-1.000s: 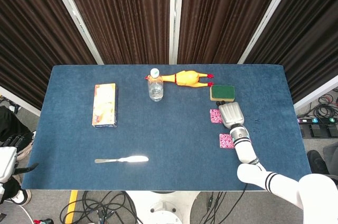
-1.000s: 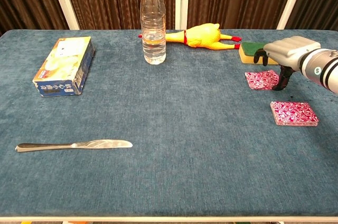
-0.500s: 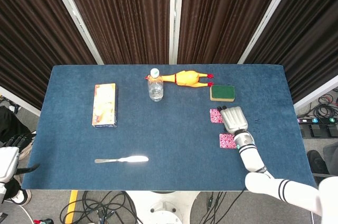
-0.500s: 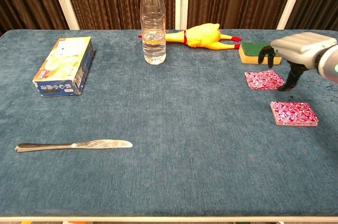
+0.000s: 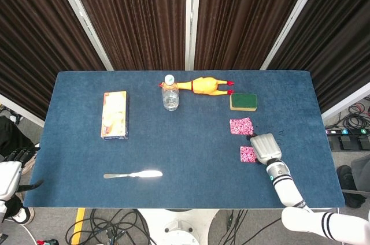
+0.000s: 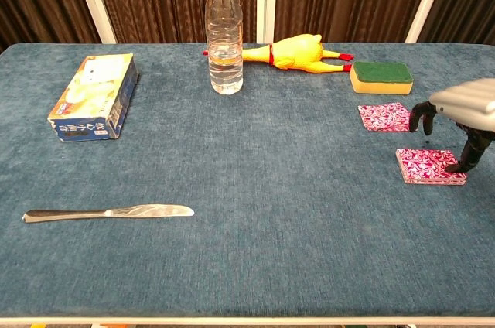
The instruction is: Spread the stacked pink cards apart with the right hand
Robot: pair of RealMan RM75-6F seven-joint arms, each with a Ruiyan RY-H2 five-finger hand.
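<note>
Bright even light, sharp focus

At lower right, the right hand [image 5: 265,147] has a silver-grey shell, dark fingers [image 6: 421,115], a teal-lit wrist and a white forearm banded in black.

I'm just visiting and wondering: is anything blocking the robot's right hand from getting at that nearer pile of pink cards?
Nothing visible does. The right hand is already at the pink card stack, a fingertip at its right edge. The other pink cards and sponge lie beyond.
</note>
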